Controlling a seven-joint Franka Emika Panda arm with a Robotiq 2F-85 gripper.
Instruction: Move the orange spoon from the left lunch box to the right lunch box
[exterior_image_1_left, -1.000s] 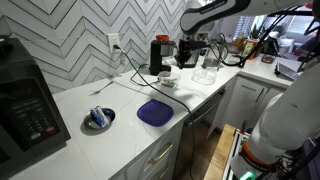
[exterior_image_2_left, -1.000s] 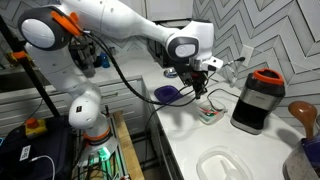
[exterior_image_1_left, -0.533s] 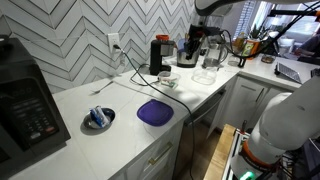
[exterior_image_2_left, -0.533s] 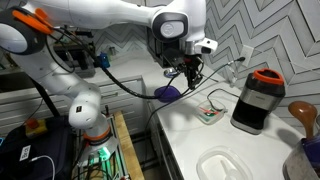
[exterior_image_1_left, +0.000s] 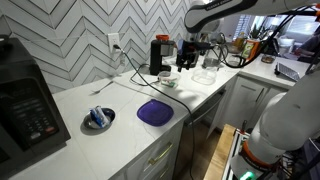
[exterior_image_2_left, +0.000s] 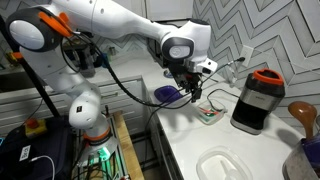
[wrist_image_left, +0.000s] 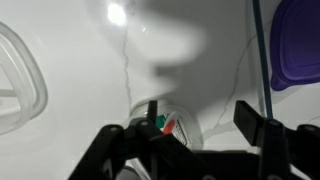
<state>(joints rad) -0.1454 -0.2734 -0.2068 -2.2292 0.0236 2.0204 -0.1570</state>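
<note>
Wrist view: claw wide open, empty.

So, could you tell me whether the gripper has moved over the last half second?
Yes. The gripper has come down, measured against the black appliance, and now hangs just above the small dish.
</note>
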